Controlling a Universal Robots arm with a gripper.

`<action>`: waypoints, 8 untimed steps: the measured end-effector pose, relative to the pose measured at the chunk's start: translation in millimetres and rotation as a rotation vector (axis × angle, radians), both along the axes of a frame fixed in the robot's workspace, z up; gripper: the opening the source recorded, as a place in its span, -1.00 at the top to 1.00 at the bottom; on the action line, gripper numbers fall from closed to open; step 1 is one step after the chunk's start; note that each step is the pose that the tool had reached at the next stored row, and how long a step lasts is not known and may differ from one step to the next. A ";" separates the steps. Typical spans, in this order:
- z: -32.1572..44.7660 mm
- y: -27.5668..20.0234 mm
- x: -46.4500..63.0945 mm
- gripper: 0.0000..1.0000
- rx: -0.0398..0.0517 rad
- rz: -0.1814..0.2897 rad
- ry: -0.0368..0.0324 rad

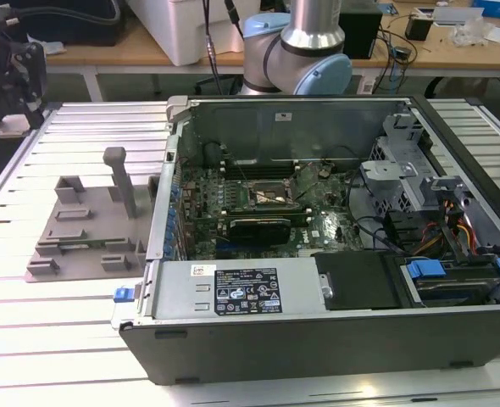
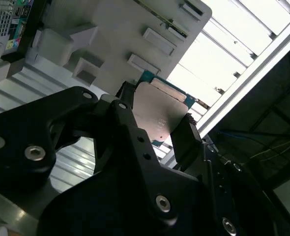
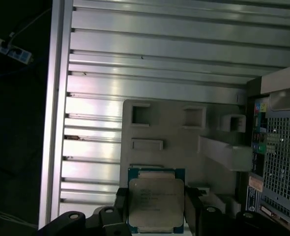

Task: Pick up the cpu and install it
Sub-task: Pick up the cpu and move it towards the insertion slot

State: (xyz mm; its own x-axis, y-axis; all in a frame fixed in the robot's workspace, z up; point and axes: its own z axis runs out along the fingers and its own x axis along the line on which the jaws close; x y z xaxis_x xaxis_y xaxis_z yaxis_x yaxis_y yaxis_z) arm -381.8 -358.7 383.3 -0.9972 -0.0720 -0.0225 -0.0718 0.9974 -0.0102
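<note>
- Faint lines of grey print on the metal top of the cpu, too small to read in both wrist views.
- White label with dark print and small marks on the silver box along the near side of the computer case; wording not legible.
- Small printed sticker on the case's back panel beside the mesh grille, also unreadable.
- Gripper clenched on the cpu: black fingers pressed against two opposite edges, spread no wider than the chip itself.
- Cpu held flat between them, metal top towards the first wrist camera, green rim showing round it.
- Seen against the grey tray with its recesses and upright posts, outside the case and not yet installed.
- Tray resting on the slatted metal table, just beside the case, at the exterior view's left.
</note>
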 end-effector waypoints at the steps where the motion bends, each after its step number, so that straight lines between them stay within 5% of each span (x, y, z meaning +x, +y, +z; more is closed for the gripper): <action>1: 0.0 0.0 0.0 -0.09 0.0001 0.000 -0.0001; 8: 0.0 0.0 27.3 -0.09 0.0000 0.000 0.0032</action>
State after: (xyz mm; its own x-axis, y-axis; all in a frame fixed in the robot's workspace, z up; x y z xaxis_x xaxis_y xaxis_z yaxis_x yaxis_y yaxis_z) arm -354.4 -358.7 383.3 -0.9972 -0.0721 -0.0193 -0.0719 0.9974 -0.0100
